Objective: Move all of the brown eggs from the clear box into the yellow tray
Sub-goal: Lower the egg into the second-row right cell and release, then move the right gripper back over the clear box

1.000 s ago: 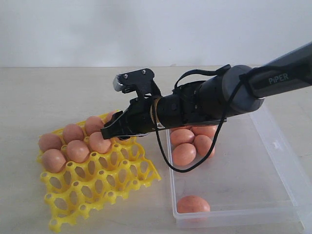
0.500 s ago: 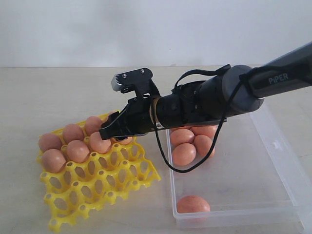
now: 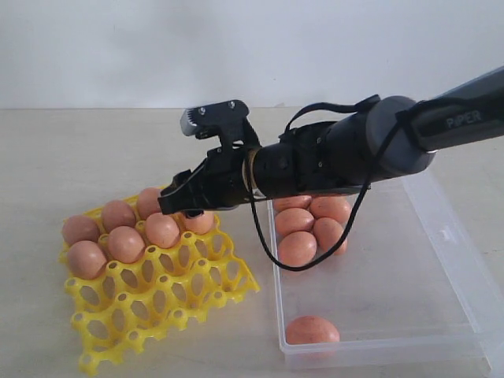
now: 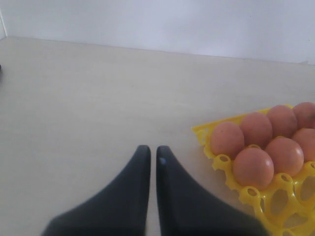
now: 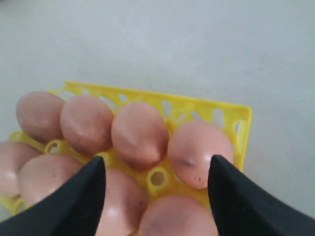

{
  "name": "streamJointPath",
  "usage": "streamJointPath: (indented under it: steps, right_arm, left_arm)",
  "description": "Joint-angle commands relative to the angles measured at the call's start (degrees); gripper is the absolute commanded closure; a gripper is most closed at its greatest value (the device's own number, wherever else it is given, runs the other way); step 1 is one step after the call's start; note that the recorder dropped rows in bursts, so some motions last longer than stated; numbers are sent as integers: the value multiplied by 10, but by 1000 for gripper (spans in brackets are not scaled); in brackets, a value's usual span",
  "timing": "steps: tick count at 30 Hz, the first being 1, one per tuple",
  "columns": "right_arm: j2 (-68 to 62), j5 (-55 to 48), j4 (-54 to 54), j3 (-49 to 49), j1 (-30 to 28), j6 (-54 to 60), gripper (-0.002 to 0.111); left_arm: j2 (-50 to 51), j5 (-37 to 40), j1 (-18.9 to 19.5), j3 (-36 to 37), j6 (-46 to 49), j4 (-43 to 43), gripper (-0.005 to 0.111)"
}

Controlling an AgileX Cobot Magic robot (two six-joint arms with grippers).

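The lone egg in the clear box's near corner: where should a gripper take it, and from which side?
Probably from straight above, across the middle of the lone egg: it lies on its side, long axis along the near wall of the clear box, and its tapered ends would slip. One finger drops on the open far side; the gap at the wall looks tight.

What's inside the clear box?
Brown eggs bunched at the far end of the clear box, plus one lone egg near the front. The right arm covers that far end, hiding any others.
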State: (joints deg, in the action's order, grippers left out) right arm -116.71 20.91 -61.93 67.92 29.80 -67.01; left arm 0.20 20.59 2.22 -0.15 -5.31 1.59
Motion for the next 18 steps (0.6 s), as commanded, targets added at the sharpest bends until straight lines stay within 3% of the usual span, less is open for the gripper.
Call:
streamJointPath:
  steps: [1,9,14,18]
  right_arm:
    - [63,-30,0,2,-2,-2,54]
    - [183,-226,0,2,-2,-8,54]
    - [240,-452,2,2,-2,18,54]
    - [262,-667,24,2,-2,145,54]
  left_arm:
    - [-2,-2,2,1,3,-1,103]
    - [-2,-2,2,1,3,-1,103]
    - [-2,-2,2,1,3,-1,103]
    - [-2,-2,2,1,3,-1,103]
